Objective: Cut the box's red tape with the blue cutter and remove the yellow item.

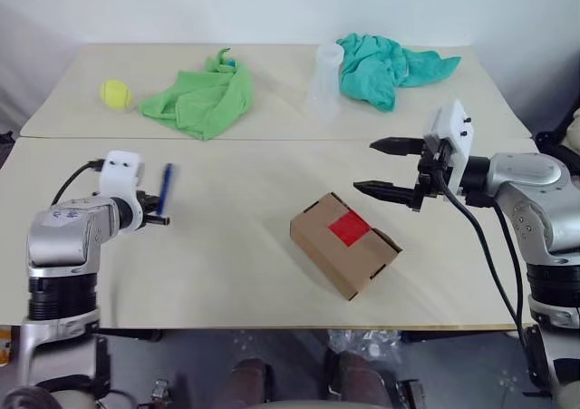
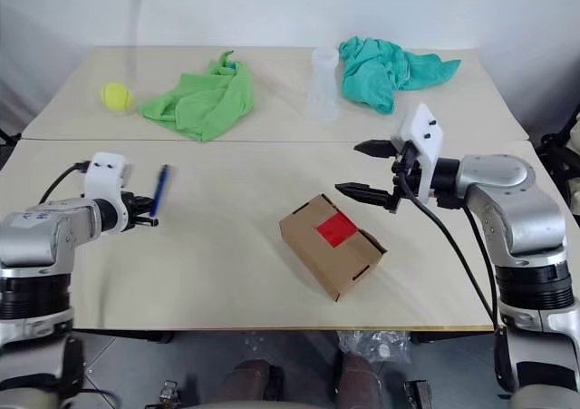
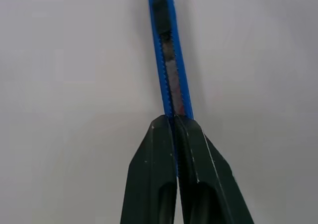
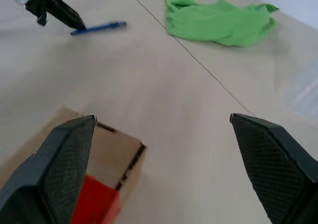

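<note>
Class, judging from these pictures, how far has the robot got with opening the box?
Done: the left gripper is shut on the blue cutter, lifted off the table. In hand: the right gripper hangs open beside the box. Left: the red tape looks uncut, flaps closed, and the yellow item still has to come out.

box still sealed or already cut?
Sealed, as far as the pictures show. The box sits with its flaps down and the red tape lies whole across the top seam.
</note>
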Robot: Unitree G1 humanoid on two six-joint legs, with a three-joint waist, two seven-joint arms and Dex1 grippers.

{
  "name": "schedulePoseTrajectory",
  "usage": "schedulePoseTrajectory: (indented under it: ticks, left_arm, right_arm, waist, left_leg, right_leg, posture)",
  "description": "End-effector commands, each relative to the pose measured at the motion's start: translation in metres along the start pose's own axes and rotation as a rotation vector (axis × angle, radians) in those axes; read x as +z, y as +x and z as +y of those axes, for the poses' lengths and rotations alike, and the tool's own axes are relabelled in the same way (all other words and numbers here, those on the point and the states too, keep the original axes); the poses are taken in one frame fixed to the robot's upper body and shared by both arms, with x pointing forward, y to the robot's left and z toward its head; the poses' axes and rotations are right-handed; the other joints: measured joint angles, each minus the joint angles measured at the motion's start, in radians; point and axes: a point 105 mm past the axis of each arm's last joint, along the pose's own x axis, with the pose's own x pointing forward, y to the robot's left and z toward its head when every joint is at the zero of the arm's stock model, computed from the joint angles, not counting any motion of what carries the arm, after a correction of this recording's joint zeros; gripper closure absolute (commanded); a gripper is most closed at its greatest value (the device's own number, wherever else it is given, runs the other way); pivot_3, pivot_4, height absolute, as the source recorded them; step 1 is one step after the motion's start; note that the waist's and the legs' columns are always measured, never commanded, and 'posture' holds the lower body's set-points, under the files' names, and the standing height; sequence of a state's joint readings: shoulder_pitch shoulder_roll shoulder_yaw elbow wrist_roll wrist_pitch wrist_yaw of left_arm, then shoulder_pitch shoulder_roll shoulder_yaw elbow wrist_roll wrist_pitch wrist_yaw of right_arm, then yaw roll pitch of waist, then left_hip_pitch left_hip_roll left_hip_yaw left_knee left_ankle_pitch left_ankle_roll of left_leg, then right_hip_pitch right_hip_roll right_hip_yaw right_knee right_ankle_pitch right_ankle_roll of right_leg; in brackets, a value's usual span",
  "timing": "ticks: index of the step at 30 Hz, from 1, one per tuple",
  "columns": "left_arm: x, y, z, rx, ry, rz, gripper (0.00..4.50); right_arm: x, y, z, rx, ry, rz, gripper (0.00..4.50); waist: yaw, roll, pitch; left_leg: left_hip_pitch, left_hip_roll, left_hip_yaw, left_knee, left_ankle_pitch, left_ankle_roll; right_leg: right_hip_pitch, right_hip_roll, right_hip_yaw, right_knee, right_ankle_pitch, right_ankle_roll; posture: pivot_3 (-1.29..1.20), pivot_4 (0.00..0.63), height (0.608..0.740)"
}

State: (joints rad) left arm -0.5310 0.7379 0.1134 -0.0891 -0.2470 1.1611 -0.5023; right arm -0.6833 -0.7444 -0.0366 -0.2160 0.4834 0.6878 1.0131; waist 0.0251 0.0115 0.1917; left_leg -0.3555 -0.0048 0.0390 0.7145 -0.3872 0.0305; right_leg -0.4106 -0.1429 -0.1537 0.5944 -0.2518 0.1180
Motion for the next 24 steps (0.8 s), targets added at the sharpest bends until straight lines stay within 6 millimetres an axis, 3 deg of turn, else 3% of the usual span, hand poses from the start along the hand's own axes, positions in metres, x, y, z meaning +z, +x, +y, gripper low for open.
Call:
schedulePoseTrajectory:
  ticks: [1, 7, 12, 16, 20, 24]
  left_arm:
    - [0.009, -0.014, -0.046, -0.313, 0.232, -0.061, 4.5]
    - [-0.011, -0.035, -0.084, -0.62, 0.465, -0.105, 4.5]
    - [-0.038, -0.049, -0.086, -0.727, 0.597, -0.06, 4.5]
    - [-0.037, -0.043, -0.074, -0.635, 0.611, -0.063, 4.5]
    - [-0.005, -0.01, -0.029, -0.242, 0.455, -0.146, 4.5]
    - [0.02, -0.001, -0.028, -0.153, 0.29, -0.239, 3.97]
  right_arm:
    - [0.027, 0.018, 0.027, 0.053, -0.057, -0.044, 0.41]
    - [0.025, 0.056, 0.069, 0.163, -0.107, 0.002, 2.38]
    - [0.005, 0.086, 0.104, 0.245, -0.149, 0.09, 4.35]
    - [0.006, 0.102, 0.126, 0.276, -0.129, 0.043, 4.47]
    - [0.015, 0.104, 0.128, 0.251, -0.072, -0.018, 4.47]
    - [0.016, 0.097, 0.118, 0.226, -0.045, -0.029, 4.5]
  waist:
    - [-0.005, 0.0, 0.0]
    - [-0.024, 0.001, 0.001]
    - [-0.029, 0.001, 0.001]
    - [-0.022, 0.002, 0.001]
    - [-0.007, 0.001, 0.001]
    - [-0.004, 0.0, 0.0]
  left_leg:
    - [0.0, 0.001, 0.0, 0.0, 0.0, 0.0]
    - [-0.001, 0.002, 0.001, -0.002, 0.0, -0.001]
    - [-0.001, 0.002, 0.002, -0.002, 0.0, -0.001]
    - [-0.001, 0.002, 0.002, -0.002, 0.0, 0.0]
    - [-0.001, 0.001, 0.001, -0.001, 0.0, 0.001]
    - [-0.002, 0.0, 0.001, -0.001, 0.0, 0.002]
  right_leg:
    - [-0.001, 0.0, 0.0, 0.0, 0.0, 0.0]
    - [-0.002, 0.003, -0.001, 0.0, 0.0, -0.001]
    - [-0.003, 0.003, -0.001, 0.0, 0.0, -0.001]
    - [-0.003, 0.003, -0.001, 0.0, 0.0, -0.002]
    - [-0.003, 0.002, -0.001, 0.002, 0.0, -0.001]
    - [-0.003, 0.003, -0.001, 0.002, 0.0, -0.001]
  posture:
    - [0.0, 0.15, 0.74]
    - [0.0, 0.15, 0.74]
    - [0.0, 0.15, 0.74]
    - [0.0, 0.15, 0.74]
    - [0.0, 0.15, 0.74]
    - [0.0, 0.15, 0.74]
